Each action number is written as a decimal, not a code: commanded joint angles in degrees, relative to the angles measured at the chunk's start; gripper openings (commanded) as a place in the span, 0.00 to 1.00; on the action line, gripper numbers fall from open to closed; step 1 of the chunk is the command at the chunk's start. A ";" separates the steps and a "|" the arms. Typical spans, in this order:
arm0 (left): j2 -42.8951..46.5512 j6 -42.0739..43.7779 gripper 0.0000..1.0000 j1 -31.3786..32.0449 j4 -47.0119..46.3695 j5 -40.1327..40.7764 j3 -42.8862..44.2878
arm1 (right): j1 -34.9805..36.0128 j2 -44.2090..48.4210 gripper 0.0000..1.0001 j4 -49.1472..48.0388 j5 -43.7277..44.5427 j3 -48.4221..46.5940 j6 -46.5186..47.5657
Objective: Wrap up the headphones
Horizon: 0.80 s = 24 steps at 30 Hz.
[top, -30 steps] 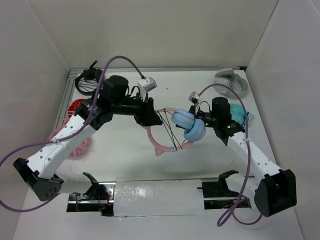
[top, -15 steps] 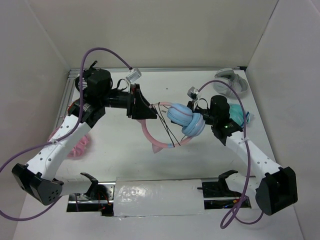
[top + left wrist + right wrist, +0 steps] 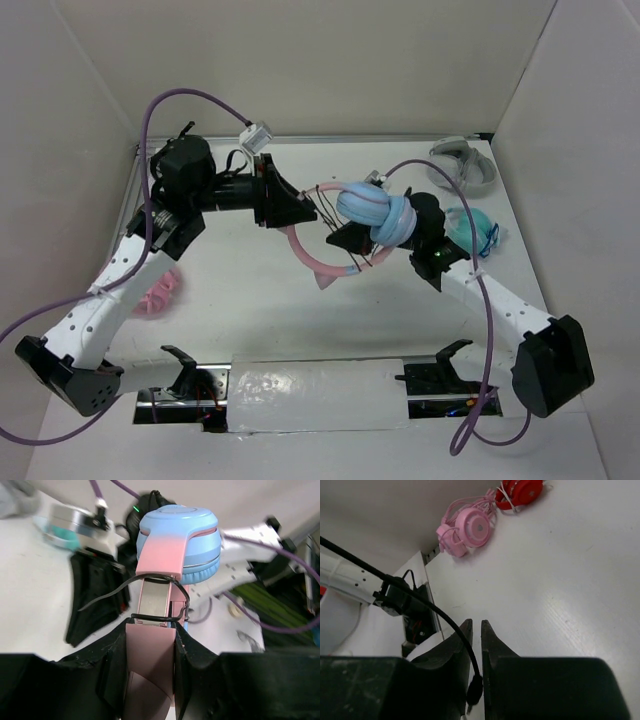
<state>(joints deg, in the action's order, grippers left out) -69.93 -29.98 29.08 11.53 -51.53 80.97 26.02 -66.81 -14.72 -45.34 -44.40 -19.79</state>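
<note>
Left end effector point(image 3: 150, 680) clamps headphones point(image 3: 176, 545) (pink headband).

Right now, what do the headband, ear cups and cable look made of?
Headband: smooth matte pink, looks like hard plastic; a duller grey-pink slider section may be metal. Ear cups: light blue shell with a soft sheen, likely plastic; the cushion looks like padded leatherette, though I can't be sure. Cable: thin, black, limp, probably rubber-jacketed.
</note>
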 commanded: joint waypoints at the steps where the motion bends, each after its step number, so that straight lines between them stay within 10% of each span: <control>1: 4.54 -4.73 0.00 0.10 -8.54 10.64 1.48 | 0.43 3.96 0.19 -5.15 7.28 3.71 -12.36; 7: 6.82 -4.75 0.00 -0.07 -9.42 19.52 -0.20 | 1.49 10.63 0.24 4.93 14.74 3.71 -15.02; 14: 5.16 -3.60 0.00 -0.17 -6.00 18.74 2.00 | 1.58 17.32 0.01 10.05 19.33 3.80 -12.73; 24: 2.53 -0.97 0.00 -0.43 4.19 21.56 5.60 | 1.93 26.09 0.52 18.67 18.19 6.69 -7.54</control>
<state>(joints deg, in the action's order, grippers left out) -67.77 -32.62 29.02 17.12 -30.59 81.73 27.24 -44.38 0.43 -26.55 -39.18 -29.43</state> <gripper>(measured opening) 0.445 0.497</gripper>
